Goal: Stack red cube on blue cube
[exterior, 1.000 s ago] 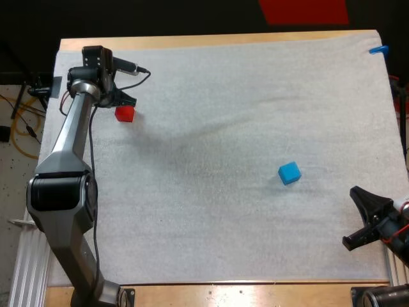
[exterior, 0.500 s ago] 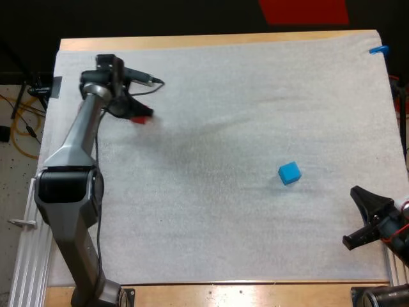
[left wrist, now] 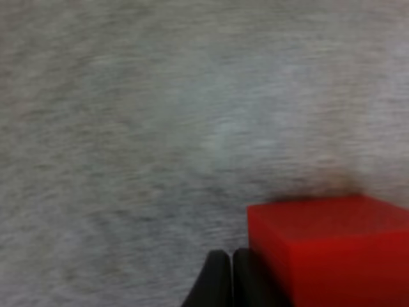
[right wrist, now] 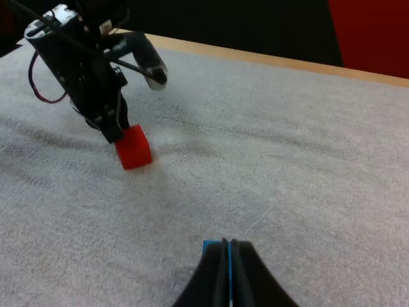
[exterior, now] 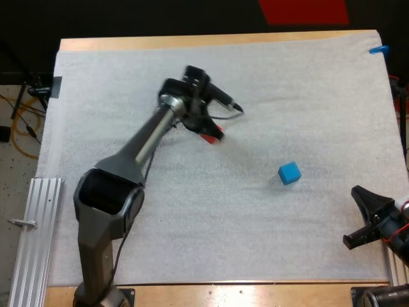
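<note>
Landmark: the blue cube sat flat on the white mat, with nothing on it and nothing touching it.
Left gripper: the left gripper was shut beside the red cube, pushing it. In the right wrist view the cube stood on the mat against its tip, slightly turned.
Red cube's place: to the blue cube's left and a little beyond it on the far side, well apart from it, and resting on the mat.
Right gripper: the right gripper lay to the blue cube's right, on the side nearer the robot, and apart from it. It was closed.
Key relation: from the left gripper the blue cube lay to the right and slightly toward the robot, and the whole gap between the cubes was yet to be crossed.
Nearer arm: the right gripper was nearer the blue cube, but the left one was pushing the red cube, so the move looked to be the left arm's.
Long axis: none, since both are cubes; only squaring the faces mattered.
Step, as judged: pushing the red cube across the mat, with placing not yet begun.
Next move, as judged: travel right and slightly nearer the robot, staying low and pushing the red cube along the mat.
Risk: a pushed cube could turn and slide off the gripper's tip.
</note>
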You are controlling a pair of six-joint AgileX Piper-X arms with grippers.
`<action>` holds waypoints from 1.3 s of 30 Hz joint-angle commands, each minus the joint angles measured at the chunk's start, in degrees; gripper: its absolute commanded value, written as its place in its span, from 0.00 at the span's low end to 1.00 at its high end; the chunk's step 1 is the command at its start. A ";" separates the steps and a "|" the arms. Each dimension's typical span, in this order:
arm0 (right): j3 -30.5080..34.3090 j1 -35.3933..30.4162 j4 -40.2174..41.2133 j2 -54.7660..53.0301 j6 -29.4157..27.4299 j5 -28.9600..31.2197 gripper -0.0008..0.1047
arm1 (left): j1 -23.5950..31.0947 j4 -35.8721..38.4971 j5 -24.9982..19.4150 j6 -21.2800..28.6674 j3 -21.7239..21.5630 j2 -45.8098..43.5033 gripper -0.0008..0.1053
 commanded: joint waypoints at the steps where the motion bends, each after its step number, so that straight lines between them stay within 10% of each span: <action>1: -0.59 0.17 -0.70 0.03 -0.05 -0.06 0.01 | -1.53 1.05 1.38 -0.45 -0.30 -1.86 0.01; 7: -0.59 0.17 -0.70 0.03 -0.05 -0.06 0.01 | -3.26 -0.09 -1.35 -0.86 -0.30 -5.97 0.01; 17: -0.59 0.17 -0.70 0.03 -0.05 3.87 0.01 | 9.06 2.27 -1.45 -0.92 0.84 -24.12 0.01; 30: -3.18 0.17 -0.38 0.03 0.13 3.75 0.01 | 10.64 2.28 -1.45 -2.16 25.40 -61.59 0.01; 39: -5.35 0.17 6.52 0.03 0.44 0.97 0.01 | 10.64 6.63 -1.00 -3.76 33.74 -84.26 0.01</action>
